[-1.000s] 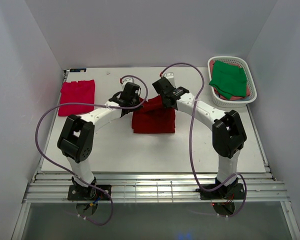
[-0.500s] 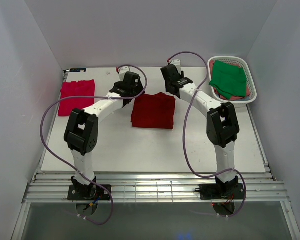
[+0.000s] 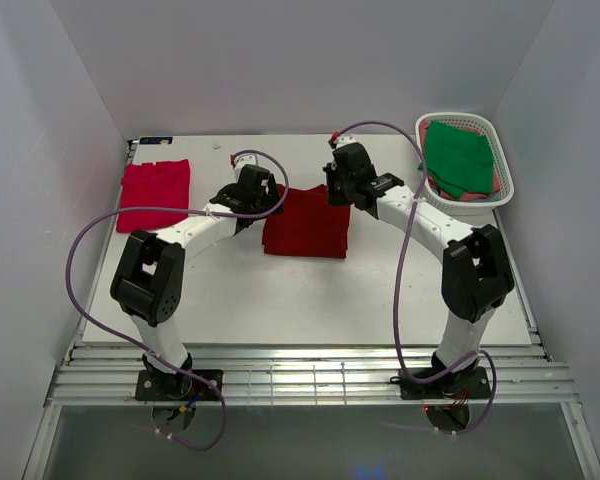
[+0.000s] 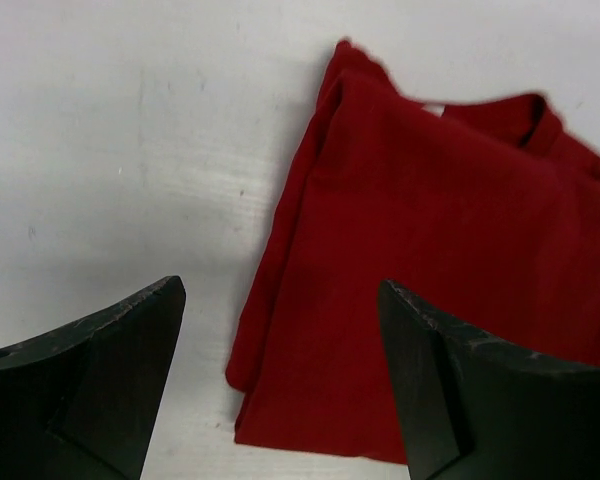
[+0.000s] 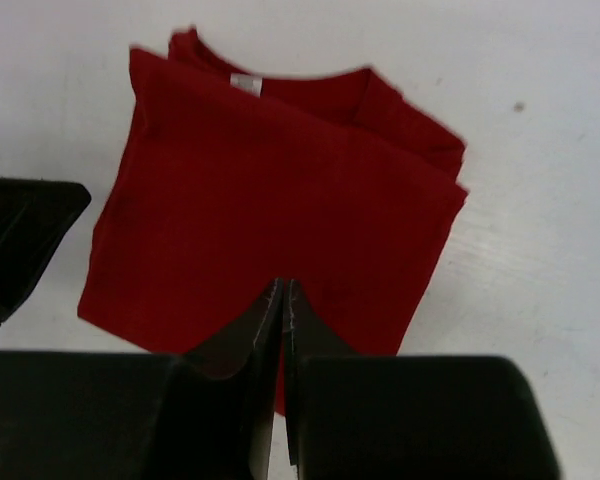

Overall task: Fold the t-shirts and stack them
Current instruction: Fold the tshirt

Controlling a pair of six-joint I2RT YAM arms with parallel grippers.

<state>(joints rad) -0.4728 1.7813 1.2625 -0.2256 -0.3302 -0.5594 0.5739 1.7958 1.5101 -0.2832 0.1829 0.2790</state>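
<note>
At mid-table, the left gripper [image 4: 278,300], jaws apart, hovers at the 9 o'clock edge of the folded dark red shirt [image 3: 307,222]. The right gripper [image 5: 282,290] has its jaws together. Best to pinch every layer.

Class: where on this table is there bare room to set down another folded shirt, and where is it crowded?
Bare: the near strip of table, bordered by the dark red shirt, the near edge and the left arm and right arm. Crowded: those arms flank the shirt, the pinkish-red shirt fills the far left, the basket the far right.
</note>
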